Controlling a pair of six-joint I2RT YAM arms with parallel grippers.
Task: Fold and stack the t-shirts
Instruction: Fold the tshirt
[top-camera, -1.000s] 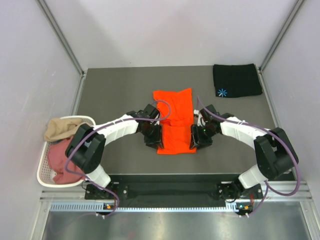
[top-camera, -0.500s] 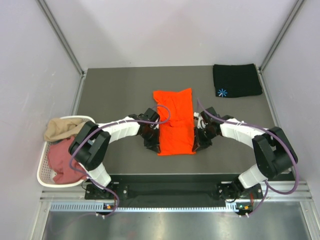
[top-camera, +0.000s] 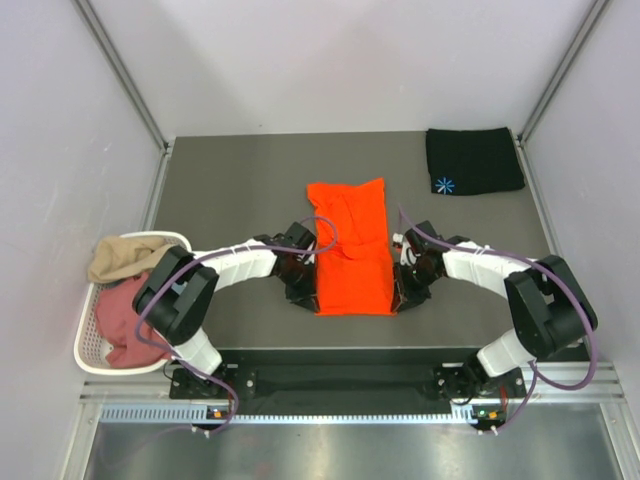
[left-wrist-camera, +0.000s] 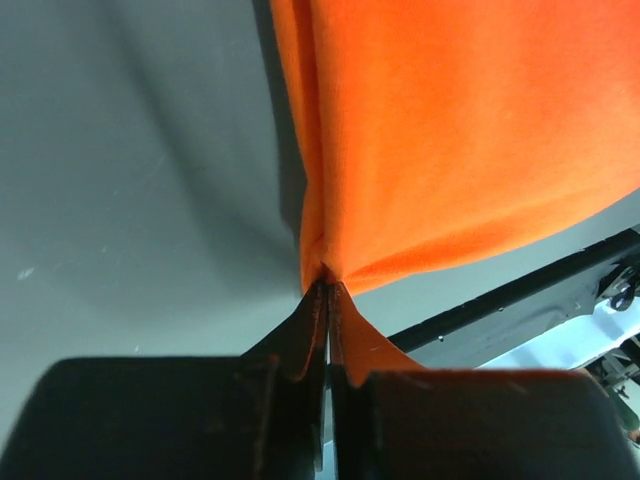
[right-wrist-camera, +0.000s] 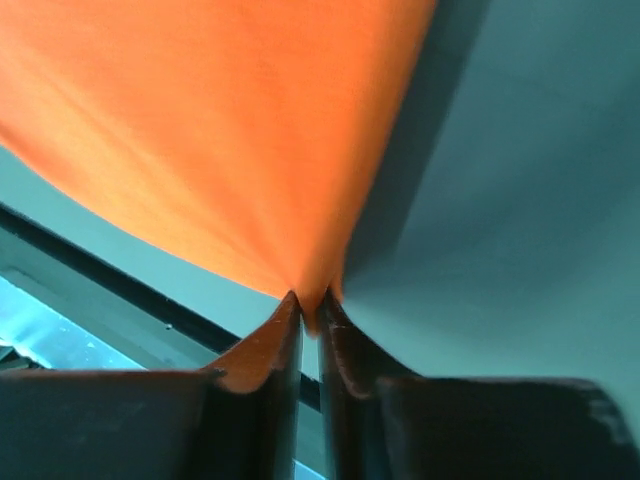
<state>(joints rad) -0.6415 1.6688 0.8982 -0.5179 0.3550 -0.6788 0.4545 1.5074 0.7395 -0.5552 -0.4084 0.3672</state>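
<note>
Orange t-shirt (top-camera: 350, 245) lay at middle of surface (top-camera: 230, 190), partly folded. Left gripper (left-wrist-camera: 327, 292) and right gripper (right-wrist-camera: 310, 303) each pinched one near corner, jaws pressed together on cloth. Cloth judged light, limp, drape-prone; paired corner holds suited it best.

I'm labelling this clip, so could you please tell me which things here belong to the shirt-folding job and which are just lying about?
Job: orange shirt, pinched by the left pincer and right pincer; black shirt; tan shirt; pink shirt.
Lying about: basket, holding the tan and pink shirts; table.
</note>
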